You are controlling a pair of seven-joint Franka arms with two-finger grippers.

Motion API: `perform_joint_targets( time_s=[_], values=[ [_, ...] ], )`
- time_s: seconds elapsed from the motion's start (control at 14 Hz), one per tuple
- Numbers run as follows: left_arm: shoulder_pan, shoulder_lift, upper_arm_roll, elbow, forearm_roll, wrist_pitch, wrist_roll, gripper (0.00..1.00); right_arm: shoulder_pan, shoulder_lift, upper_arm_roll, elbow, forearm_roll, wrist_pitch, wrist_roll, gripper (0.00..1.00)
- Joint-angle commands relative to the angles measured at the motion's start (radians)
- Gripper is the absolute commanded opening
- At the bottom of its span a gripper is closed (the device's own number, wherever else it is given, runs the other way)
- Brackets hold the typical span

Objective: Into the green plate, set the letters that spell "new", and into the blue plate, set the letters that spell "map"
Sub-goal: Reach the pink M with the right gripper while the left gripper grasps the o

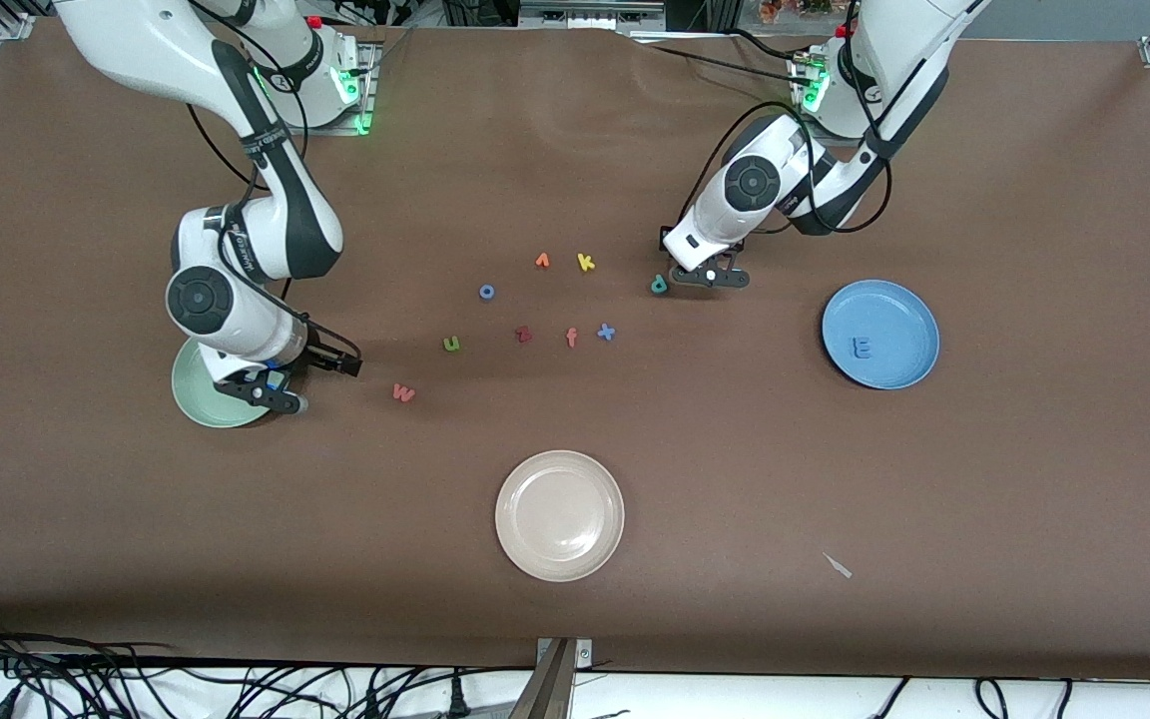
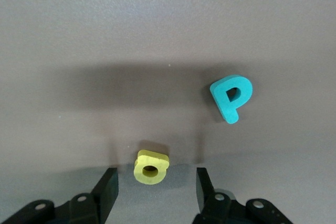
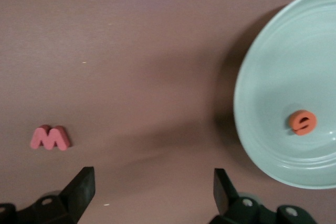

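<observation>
My left gripper is low over the table, open, with the yellow "a" lying between its fingertips with a gap on each side. The teal "p" lies just beside it. The blue "e" rests in the blue plate. My right gripper hangs open and holds nothing at the edge of the green plate, which holds the orange "e". The pink "w" and the green "n" lie on the table.
Loose letters lie mid-table: blue "o", an orange letter, yellow "k", dark red "z", orange "f", blue "x". A cream plate sits nearer the front camera.
</observation>
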Motion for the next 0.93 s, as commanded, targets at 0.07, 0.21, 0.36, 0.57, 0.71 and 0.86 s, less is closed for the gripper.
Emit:
perform_joint_targets(
  time_s=[0.07,0.21,0.36,0.57,0.71,0.86],
  values=[
    [-0.009,0.033,0.016,0.022,0.000,0.007,-0.008,0.68,0.041,0.034,0.011,0.041,0.005,0.001,-0.063,1.00],
    [-0.009,0.039,0.023,0.025,0.015,0.007,-0.010,0.68,0.052,0.034,0.012,0.041,0.005,0.001,-0.173,1.00],
    [-0.007,0.039,0.027,0.025,0.044,0.008,-0.028,0.66,0.053,0.034,0.014,0.041,0.006,-0.001,-0.297,1.00],
    [-0.009,0.039,0.027,0.025,0.055,0.007,-0.043,0.56,0.053,0.052,0.040,0.055,0.006,0.001,-0.459,1.00],
    [-0.007,0.037,0.027,0.028,0.055,0.007,-0.054,0.52,0.053,0.061,0.046,0.060,0.006,0.015,-0.555,1.00],
    [-0.007,0.037,0.027,0.031,0.055,0.007,-0.054,0.52,0.053,0.075,0.054,0.060,0.006,0.048,-0.630,1.00]
  ],
)
